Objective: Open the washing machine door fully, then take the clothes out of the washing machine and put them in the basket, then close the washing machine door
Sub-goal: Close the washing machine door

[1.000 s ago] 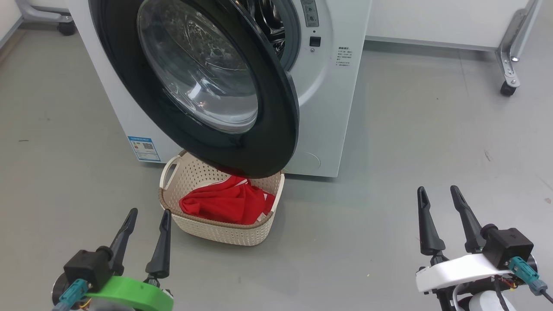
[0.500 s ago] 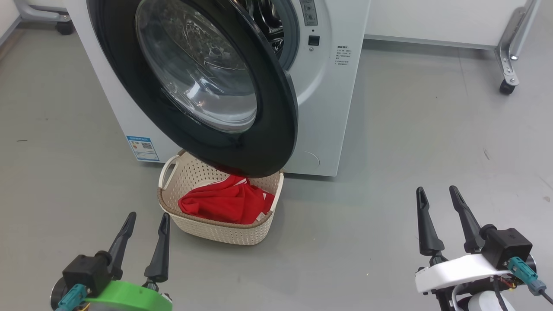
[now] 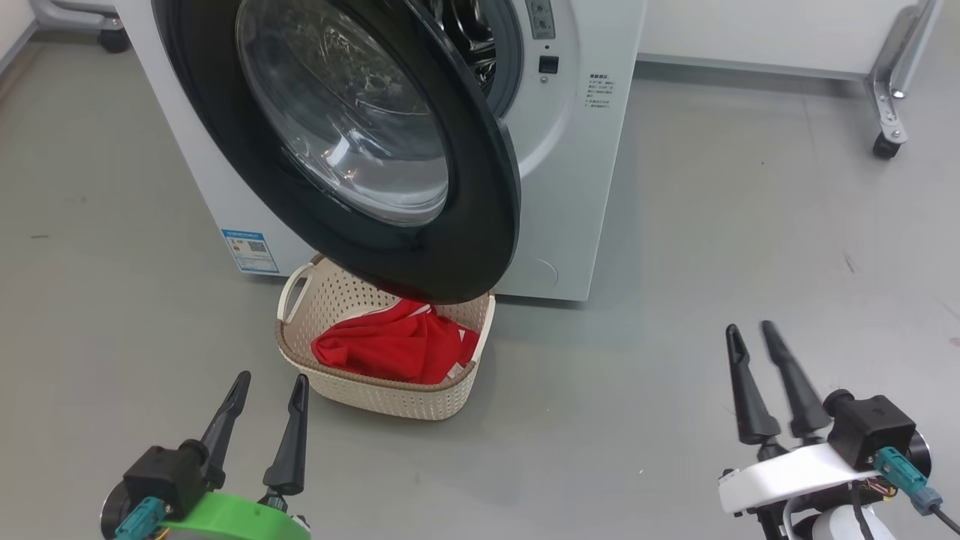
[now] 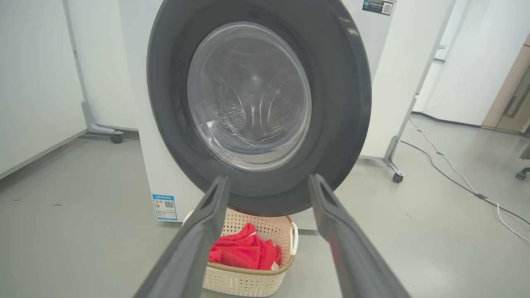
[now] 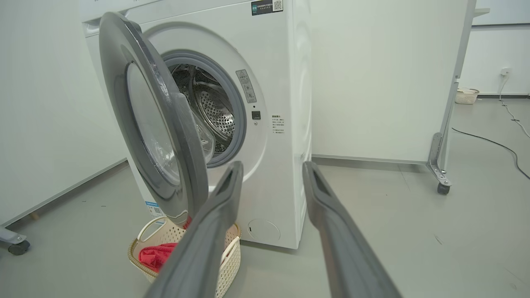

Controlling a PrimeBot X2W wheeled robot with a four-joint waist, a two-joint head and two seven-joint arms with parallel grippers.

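Head view: clothes (image 3: 390, 349) lie in the basket (image 3: 360, 379) beneath the half-open door (image 3: 472, 225); left gripper (image 3: 271, 377) and right gripper (image 3: 748, 328) hang empty, fingers apart; closing likely goes best by pushing the door's free edge steadily until it latches.

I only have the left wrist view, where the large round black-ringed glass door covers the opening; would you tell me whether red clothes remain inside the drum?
Observer: In the right wrist view the door stands ajar, and the visible part of the perforated steel drum shows no red fabric.
Operator: Thank you; where is the right hand?
Observer: The right hand is above the grey floor, right of the white washing machine, fingers apart, holding nothing.
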